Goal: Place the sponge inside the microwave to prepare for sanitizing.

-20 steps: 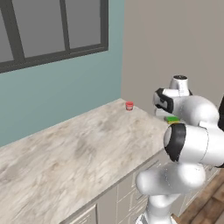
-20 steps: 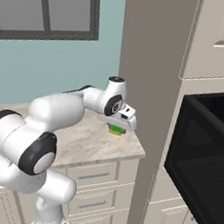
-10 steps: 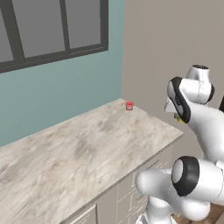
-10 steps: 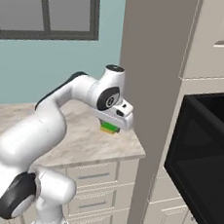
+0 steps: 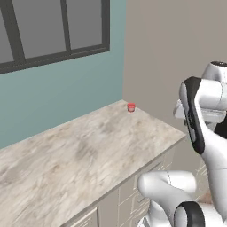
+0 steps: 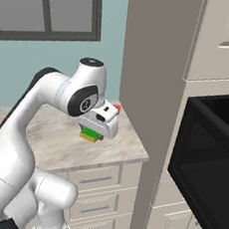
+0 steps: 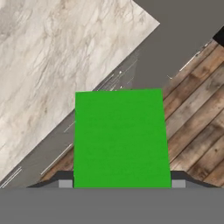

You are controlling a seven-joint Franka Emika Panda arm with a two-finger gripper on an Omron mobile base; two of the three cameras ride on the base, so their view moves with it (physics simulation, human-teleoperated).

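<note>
Hand view shows you the sponge [image 7: 120, 138] clamped between the gripper [image 7: 121, 183] fingers, jaws partway apart around its green block. You have it in the air past the counter [image 7: 48, 65] edge, above wooden floor [image 7: 197, 127]. Your microwave [image 6: 206, 166] stands to the right, well apart.

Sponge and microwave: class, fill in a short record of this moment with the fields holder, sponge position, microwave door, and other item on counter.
holder: gripper shut on the sponge
sponge position: lifted, near the counter edge and above wooden floor
microwave door: the microwave stands open, interior dark
other item on counter: small red cup by the wall corner
</note>
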